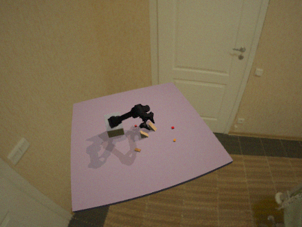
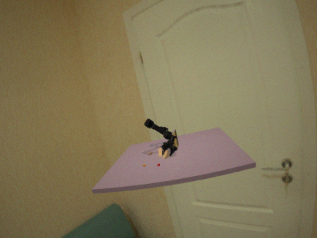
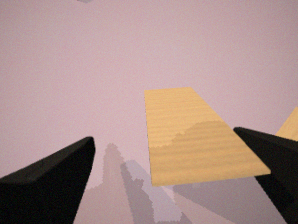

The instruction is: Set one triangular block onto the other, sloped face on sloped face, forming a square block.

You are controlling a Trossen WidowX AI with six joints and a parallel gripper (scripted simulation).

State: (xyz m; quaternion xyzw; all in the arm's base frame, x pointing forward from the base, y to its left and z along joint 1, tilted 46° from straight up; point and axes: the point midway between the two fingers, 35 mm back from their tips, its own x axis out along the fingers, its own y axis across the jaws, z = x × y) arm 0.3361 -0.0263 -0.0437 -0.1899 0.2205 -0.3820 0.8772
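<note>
One wooden triangular block stands on the table, its grain face toward the wrist camera. The other triangular block stands a short way to its side, a gap between them; only its edge shows at the right of the wrist view. My gripper is open and empty, low over the first block. In the wrist view that block lies between the fingers, nearer the right finger, which overlaps its edge. Whether they touch, and the fingertips' exact height, I cannot tell.
The table also bears a small brown block, a red cube, an orange cube and a small red object near the arm's base box.
</note>
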